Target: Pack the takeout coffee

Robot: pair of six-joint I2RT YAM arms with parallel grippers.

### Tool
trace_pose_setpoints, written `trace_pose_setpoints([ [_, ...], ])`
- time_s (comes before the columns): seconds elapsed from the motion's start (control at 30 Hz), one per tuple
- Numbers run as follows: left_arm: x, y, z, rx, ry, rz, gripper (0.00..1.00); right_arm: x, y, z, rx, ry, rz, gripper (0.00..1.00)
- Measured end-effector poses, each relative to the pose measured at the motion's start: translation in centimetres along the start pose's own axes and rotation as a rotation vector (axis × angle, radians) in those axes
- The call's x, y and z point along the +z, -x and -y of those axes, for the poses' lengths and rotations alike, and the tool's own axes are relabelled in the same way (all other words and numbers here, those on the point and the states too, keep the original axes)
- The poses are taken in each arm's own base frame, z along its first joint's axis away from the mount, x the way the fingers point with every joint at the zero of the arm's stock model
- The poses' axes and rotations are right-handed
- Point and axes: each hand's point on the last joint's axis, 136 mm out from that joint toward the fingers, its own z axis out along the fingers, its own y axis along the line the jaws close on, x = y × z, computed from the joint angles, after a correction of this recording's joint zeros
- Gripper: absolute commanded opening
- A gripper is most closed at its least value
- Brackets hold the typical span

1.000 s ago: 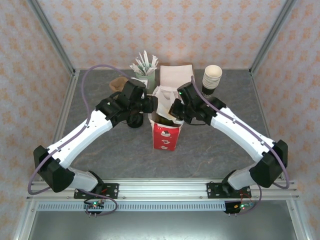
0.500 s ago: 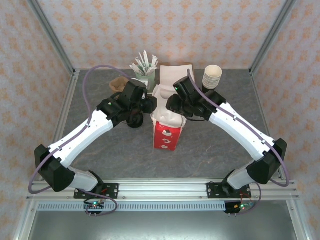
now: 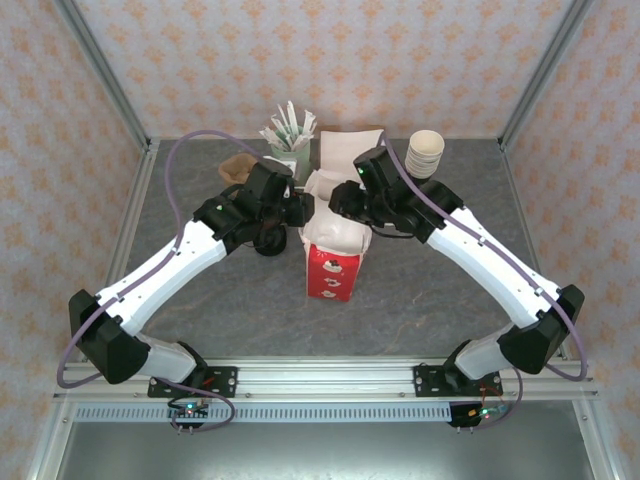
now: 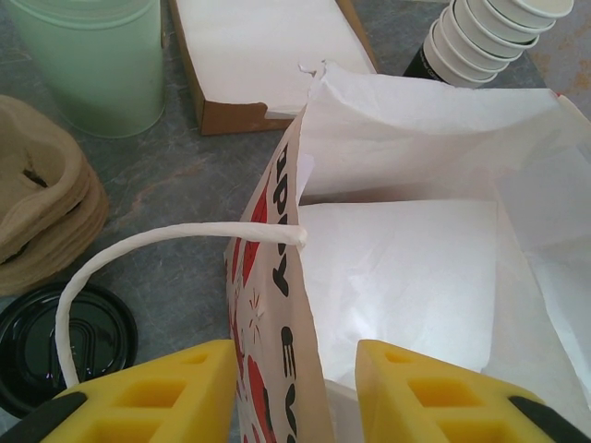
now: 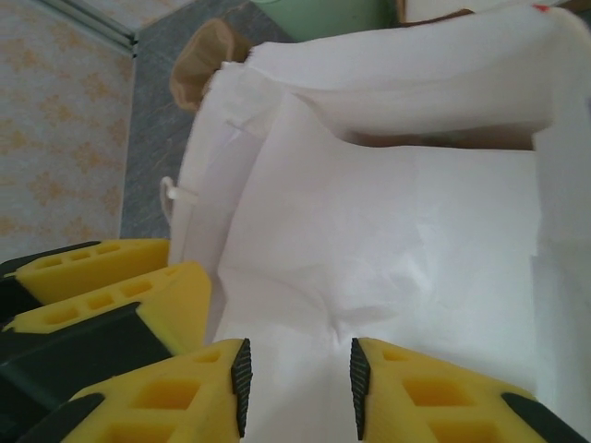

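Back wall, side walls: pale peach wallpaper, repeating orange floral pattern. Two silver metal posts slanting along rear corners. Bench: grey marbled surface, metal edging at sides. Near edge: silver rail, perforated strip below, plain metal panel beneath. Lighting even, diffuse; shadows soft.

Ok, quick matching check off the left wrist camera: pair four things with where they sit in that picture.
Things:
1. paper bag
2. black lid
3. stack of paper cups
4. green tumbler

Places:
A. top right corner
B. top left corner
C. its printed wall stands between the left fingers
D. bottom left

Pairs: 1-C, 2-D, 3-A, 4-B
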Motion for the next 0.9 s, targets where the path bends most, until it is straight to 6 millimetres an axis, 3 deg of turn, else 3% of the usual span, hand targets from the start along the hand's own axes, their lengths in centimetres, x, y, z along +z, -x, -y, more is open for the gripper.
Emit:
trace_pose_setpoints([
  [0.1, -1.0, 0.6, 0.1, -0.001, -0.008, 0.026, 0.45, 0.7, -0.1, -0.8, -0.009, 0.039, -0.014, 0.35],
  [0.23, -3.7, 2.5, 0.2, 0.000, -0.014, 0.105, 0.47, 3.3, -0.8, -1.3, -0.011, 0.058, -0.064, 0.32],
  [0.43, -8.6, 4.8, -1.0, -0.007, 0.022, 0.241, 0.50, 8.0, -2.7, 0.0, -0.009, -0.006, -0.150, 0.30],
  [0.6, -11.1, 5.4, -2.7, -0.002, 0.088, 0.301, 0.55, 9.9, -3.9, 1.2, -0.023, -0.060, -0.192, 0.29],
  [0.67, -11.8, 5.7, -3.3, -0.001, 0.115, 0.326, 0.59, 9.6, -3.8, 1.3, -0.037, -0.078, -0.199, 0.29],
  [0.77, -12.7, 6.0, -4.1, 0.005, 0.153, 0.356, 0.69, 8.1, -2.1, 0.0, -0.071, -0.067, -0.159, 0.32],
  [0.9, -13.2, 5.6, -5.7, 0.008, 0.223, 0.385, 0.83, 3.9, 1.6, -3.0, -0.141, -0.008, -0.036, 0.37],
])
